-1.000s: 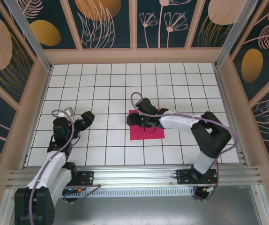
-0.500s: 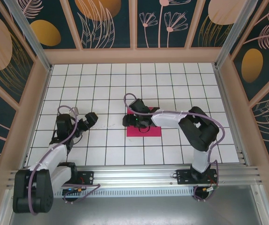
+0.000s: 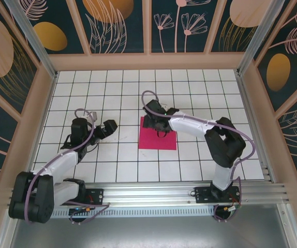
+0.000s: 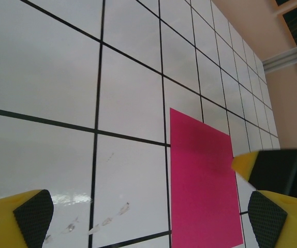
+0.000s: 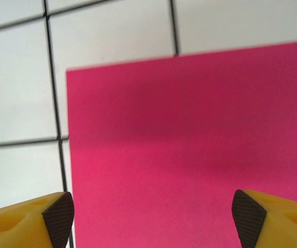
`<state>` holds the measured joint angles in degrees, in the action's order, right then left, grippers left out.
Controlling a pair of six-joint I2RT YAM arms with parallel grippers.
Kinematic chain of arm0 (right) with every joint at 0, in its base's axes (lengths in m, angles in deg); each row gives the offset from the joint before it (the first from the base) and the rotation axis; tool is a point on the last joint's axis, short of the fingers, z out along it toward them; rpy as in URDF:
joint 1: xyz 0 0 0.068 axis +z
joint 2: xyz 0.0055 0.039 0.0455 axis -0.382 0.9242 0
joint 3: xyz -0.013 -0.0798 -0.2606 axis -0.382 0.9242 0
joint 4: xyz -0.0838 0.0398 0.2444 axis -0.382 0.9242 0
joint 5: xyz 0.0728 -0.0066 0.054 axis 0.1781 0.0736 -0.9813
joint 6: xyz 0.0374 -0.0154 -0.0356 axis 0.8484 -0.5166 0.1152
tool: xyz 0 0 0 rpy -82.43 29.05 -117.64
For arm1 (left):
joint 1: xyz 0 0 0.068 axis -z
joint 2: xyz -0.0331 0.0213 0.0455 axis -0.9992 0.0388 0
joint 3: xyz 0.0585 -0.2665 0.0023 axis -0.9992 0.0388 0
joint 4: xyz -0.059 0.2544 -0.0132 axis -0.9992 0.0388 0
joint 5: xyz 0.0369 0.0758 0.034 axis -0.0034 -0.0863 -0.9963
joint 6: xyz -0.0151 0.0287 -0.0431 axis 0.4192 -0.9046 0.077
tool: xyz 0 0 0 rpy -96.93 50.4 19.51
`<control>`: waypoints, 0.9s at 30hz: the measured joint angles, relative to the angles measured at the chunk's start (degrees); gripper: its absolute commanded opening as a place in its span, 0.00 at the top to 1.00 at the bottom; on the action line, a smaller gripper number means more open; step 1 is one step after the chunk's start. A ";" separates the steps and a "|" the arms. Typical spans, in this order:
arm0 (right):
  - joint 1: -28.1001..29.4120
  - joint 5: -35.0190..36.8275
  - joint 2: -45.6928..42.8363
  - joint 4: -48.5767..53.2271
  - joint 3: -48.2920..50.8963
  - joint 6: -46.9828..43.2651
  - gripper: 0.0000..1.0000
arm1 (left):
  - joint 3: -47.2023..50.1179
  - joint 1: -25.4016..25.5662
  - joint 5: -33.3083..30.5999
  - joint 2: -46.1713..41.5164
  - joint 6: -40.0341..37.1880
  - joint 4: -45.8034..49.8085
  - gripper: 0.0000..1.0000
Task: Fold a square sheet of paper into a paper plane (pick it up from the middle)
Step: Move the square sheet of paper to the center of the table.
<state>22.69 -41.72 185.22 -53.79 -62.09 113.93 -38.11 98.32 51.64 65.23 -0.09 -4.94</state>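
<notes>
The square sheet of paper (image 3: pixel 159 138) is magenta-pink and lies flat and unfolded on the white tiled table (image 3: pixel 200 98), near the middle. My right gripper (image 3: pixel 150 124) hovers over the sheet's far left part, open; in the right wrist view the paper (image 5: pixel 190 150) spreads under and between its fingertips (image 5: pixel 58 212), nothing gripped. My left gripper (image 3: pixel 109 126) is about one tile left of the sheet, open and pointing at it. In the left wrist view the paper (image 4: pixel 203 181) lies ahead to the right, and the left gripper (image 4: pixel 148 217) is empty.
Wooden walls with dark flower panels (image 3: pixel 148 61) box in the table on three sides. An aluminium rail (image 3: pixel 148 192) runs along the near edge by the arm bases. Small smudges (image 4: pixel 99 219) mark a tile in front of the left gripper.
My left gripper has moved right, toward the sheet. My right gripper has shifted toward the sheet's far edge, and the paper has slid slightly left and away.
</notes>
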 measured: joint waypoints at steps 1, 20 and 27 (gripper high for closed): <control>-0.90 0.35 0.52 0.85 -0.85 0.33 0.18 | -1.07 1.27 -0.55 1.14 -0.04 0.26 0.01; -2.32 -4.35 8.81 5.92 -4.15 -0.42 0.16 | -9.86 10.47 -5.66 10.56 -1.53 2.19 0.02; -1.27 -3.76 9.42 5.95 -4.26 -11.15 0.17 | -9.86 10.47 -5.68 10.56 -1.73 3.02 0.02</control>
<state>21.42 -45.48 194.64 -47.84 -66.35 102.78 -47.97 108.79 45.96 75.78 -1.82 -1.92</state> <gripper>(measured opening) 0.835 0.985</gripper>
